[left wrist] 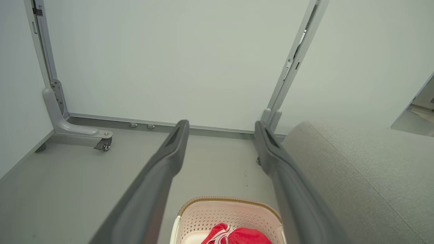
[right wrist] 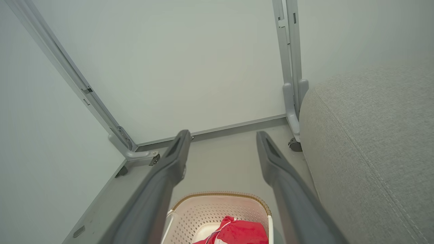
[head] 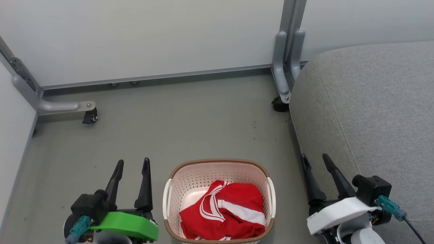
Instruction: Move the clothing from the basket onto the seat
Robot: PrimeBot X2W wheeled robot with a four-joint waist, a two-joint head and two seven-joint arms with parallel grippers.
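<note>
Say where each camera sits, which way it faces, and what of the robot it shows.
Head: high, facing forward and down at basket, clothing, seat; left hand and right hand show.
Left wrist: behind the left hand, facing the wall along its fingers.
Right wrist: same, behind the right hand.
Shared: all three show the basket.
</note>
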